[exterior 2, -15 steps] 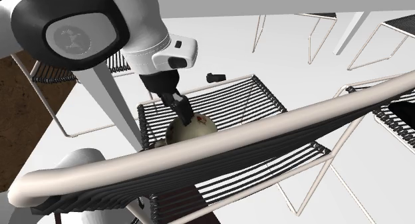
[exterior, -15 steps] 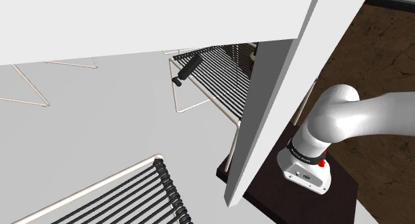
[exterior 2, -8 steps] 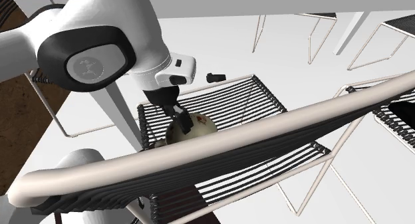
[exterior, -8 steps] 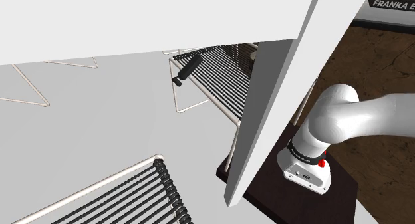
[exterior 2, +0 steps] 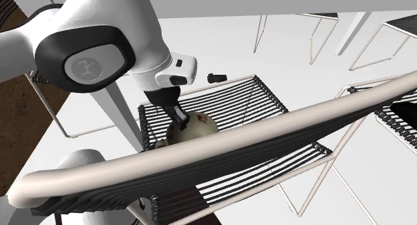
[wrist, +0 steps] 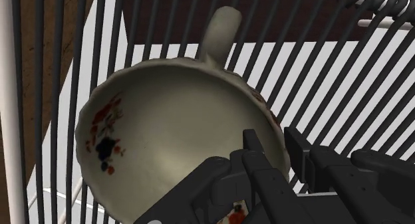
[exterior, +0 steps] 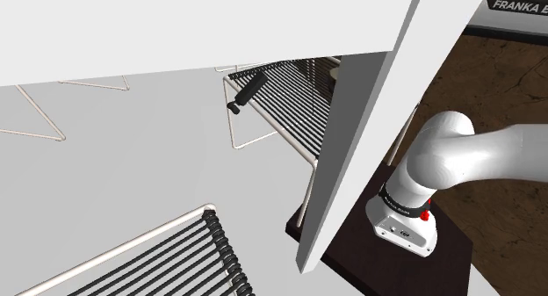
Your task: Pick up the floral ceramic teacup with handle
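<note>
- Well, shoulder view: arm (exterior: pixel 457 154) was at frame right; white "FRANKA E" lettering, cut off by the frame edge, read on a dark panel (exterior: pixel 518 4) at upper right.
- Second exterior view: gripper (exterior 2: pixel 179 117) was down on the teacup (exterior 2: pixel 199 127), centre-left, on the corded chair seat (exterior 2: pixel 267 100).
- Wrist view: fingers (wrist: pixel 263 169) pinched the floral rim, away from the handle (wrist: pixel 221 30). Grasp looked made; next move called for a straight lift, watching for slip.

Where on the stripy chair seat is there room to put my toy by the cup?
The bare striped stretch of the seat between the teacup and the seat's corner at the second exterior view's right is free. It is crowded at the teacup, where the gripper hangs over its rim.
</note>
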`<state>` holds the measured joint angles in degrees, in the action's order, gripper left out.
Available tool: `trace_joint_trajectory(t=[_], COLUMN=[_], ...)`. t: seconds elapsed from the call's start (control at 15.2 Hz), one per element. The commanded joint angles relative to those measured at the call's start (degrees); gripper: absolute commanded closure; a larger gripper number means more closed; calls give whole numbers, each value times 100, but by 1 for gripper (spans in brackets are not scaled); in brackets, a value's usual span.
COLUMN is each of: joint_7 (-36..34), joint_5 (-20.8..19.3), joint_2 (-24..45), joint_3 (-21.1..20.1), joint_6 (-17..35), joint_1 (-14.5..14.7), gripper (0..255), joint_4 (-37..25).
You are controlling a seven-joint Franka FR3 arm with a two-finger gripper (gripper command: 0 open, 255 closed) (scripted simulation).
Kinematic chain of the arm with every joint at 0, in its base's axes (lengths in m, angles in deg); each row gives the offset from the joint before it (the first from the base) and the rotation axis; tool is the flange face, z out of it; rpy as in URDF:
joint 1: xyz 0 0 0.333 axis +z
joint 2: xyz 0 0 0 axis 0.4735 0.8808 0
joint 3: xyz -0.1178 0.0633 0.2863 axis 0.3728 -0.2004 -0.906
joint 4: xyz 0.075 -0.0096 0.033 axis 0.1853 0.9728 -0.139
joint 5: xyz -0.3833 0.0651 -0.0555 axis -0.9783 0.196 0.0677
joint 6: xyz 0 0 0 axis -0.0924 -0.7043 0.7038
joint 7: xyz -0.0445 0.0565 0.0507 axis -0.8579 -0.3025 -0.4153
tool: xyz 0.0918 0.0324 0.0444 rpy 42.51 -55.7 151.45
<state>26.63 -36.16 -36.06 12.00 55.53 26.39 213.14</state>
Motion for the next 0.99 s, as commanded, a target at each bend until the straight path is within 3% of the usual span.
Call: trace_joint_trajectory(t=[0.0, 0.92], joint_7=[-1, 148], joint_5=[-2, -16], joint_2=[6, 384], joint_3=[-4, 5], joint_6=[-5, -817], joint_1=[-27, -219], gripper=[255, 255], joint_4=[-31, -1237])
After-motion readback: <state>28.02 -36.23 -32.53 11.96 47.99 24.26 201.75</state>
